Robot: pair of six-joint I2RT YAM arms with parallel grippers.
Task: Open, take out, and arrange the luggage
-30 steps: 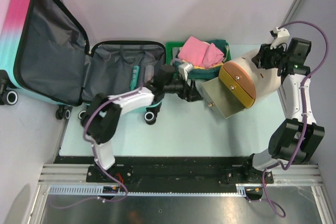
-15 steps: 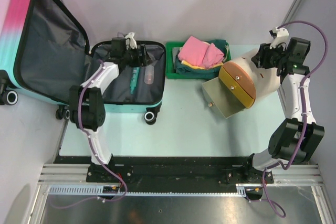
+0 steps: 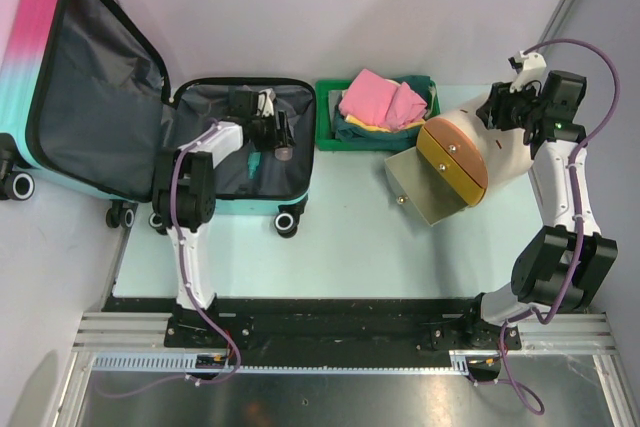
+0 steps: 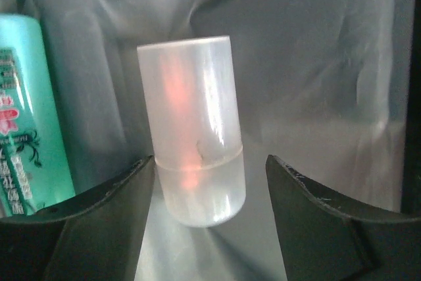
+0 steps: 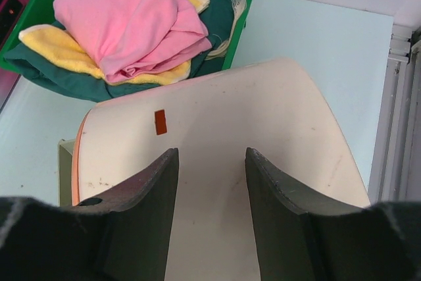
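The luggage [image 3: 70,97] lies open at the far left, its pink-to-teal lid propped up and its grey-lined lower half [image 3: 225,162] flat on the table. Inside that half my left gripper [image 3: 278,134] stands open. In the left wrist view a small translucent bottle [image 4: 191,143] lies on the lining between the jaws of the left gripper [image 4: 210,176], close to the left finger and apart from the right one. A teal tube [image 4: 29,116] lies beside it. My right gripper [image 5: 212,156] hovers open over the white-and-orange chest of drawers, holding nothing.
A green tray [image 3: 324,122] piled with pink, yellow and green cloths [image 3: 382,99] stands behind the table's middle. The white-and-orange chest of drawers sits at the right with one drawer pulled open. The suitcase wheels [image 3: 286,222] jut toward the front.
My left arm has swung from beside the green tray back into the suitcase and now straddles the small bottle. The right arm has stayed put.
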